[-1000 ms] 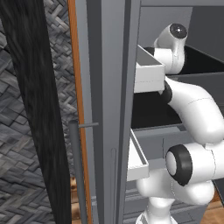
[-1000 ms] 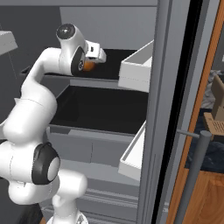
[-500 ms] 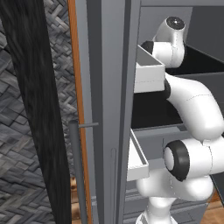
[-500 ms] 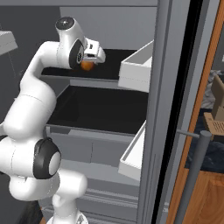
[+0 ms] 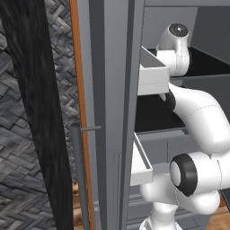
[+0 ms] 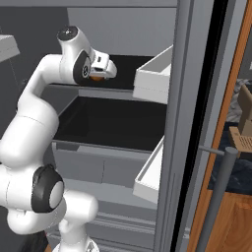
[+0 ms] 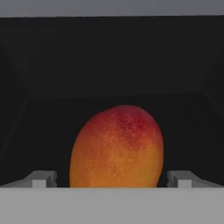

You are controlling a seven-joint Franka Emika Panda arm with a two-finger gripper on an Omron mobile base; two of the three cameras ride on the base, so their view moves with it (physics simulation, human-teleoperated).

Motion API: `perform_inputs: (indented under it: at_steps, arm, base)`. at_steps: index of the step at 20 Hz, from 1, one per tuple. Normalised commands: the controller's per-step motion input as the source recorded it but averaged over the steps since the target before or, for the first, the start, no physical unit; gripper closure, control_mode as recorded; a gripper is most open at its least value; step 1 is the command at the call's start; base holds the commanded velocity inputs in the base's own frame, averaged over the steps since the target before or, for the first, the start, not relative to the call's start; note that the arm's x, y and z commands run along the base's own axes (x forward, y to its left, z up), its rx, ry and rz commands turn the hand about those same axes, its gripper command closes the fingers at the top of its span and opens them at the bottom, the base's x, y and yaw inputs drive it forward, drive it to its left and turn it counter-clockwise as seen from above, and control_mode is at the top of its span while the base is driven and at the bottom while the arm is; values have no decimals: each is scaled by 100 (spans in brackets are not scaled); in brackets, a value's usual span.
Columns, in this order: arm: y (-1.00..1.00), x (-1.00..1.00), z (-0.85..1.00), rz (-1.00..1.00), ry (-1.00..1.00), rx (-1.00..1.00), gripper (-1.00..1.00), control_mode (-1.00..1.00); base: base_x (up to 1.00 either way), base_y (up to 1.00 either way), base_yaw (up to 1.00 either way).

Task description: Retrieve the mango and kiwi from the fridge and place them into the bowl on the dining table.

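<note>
the red-and-orange oval mango (image 7: 117, 148) lies on the dark upper shelf (image 6: 125, 66) inside the tall matte grey fridge (image 5: 114, 90), right in front of the jaws of the white arm's gripper (image 7: 112, 181). the jaws stand wide open, one pale fingertip (image 7: 41, 179) on each side of the fruit, holding nothing. to do this step well, i judge the hand should go a little deeper so the pads bracket the fruit's widest part, stay level with the shelf, then close gently so the smooth, rounded skin does not squirt out. the hand view shows the mango centred between the tips; the right base view shows just an orange sliver under the wrist, but does show the white door shelves (image 6: 153, 76) close beside the arm.
</note>
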Motion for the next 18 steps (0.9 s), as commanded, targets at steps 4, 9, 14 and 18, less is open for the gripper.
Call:
perform_inputs:
  at_steps: [4, 9, 14, 18]
  arm:
    - [0, 10, -21, 0, 0, 0, -100, -100]
    - [0, 13, -8, 0, -1, 0, -100, -100]
    - [0, 4, -16, -1, -1, 0, -100, -100]
    - [0, 0, -29, -2, 0, 0, 100, -100]
  base:
    - [0, 0, 0]
    - [0, 0, 0]
    - [0, 0, 0]
    - [0, 0, 0]
